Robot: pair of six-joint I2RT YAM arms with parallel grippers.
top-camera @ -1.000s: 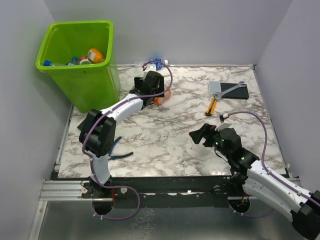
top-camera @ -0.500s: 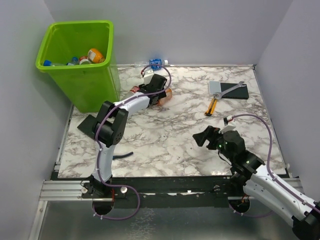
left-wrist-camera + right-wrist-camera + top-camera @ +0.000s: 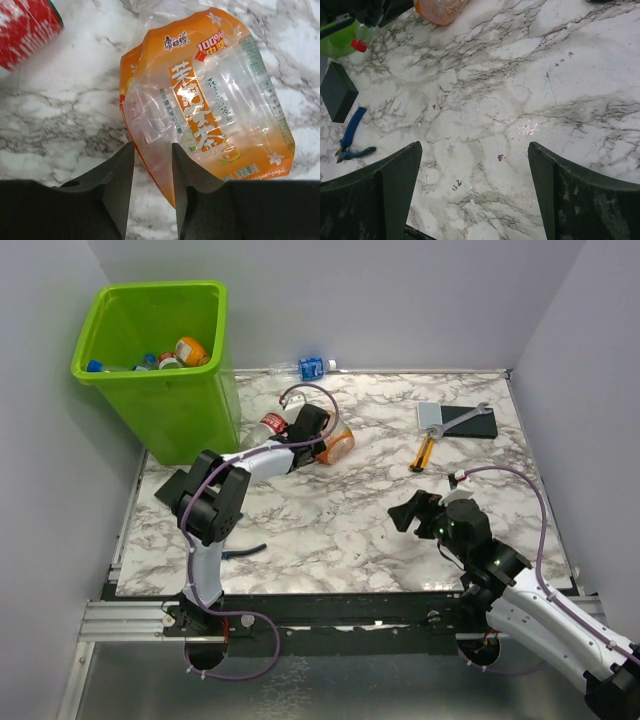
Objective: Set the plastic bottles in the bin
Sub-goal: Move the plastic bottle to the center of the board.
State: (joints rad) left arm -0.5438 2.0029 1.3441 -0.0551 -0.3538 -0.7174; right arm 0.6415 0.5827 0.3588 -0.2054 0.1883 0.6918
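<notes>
A crushed orange-labelled plastic bottle [image 3: 337,443] [image 3: 210,100] lies on the marble table right of the bin. My left gripper [image 3: 322,440] [image 3: 152,147] is part shut over its near edge, with a gap between the two black fingers. A red-labelled bottle [image 3: 272,424] [image 3: 25,30] lies just beside it. A blue-labelled bottle [image 3: 305,368] rests against the back wall. The lime-green bin [image 3: 150,372] stands at the back left with several bottles [image 3: 185,350] inside. My right gripper [image 3: 405,510] [image 3: 475,145] hovers open over bare marble.
Blue-handled pliers [image 3: 240,550] [image 3: 351,135] lie near the front left, behind them a flat black pad [image 3: 180,485] [image 3: 337,90]. At the back right are another black pad [image 3: 470,422], a wrench [image 3: 472,411] and an orange-handled tool [image 3: 424,452].
My left gripper's jaws have partly closed from wide open over the orange bottle, and the wrist has dropped lower toward the table. The right arm shifted slightly, then held still.
</notes>
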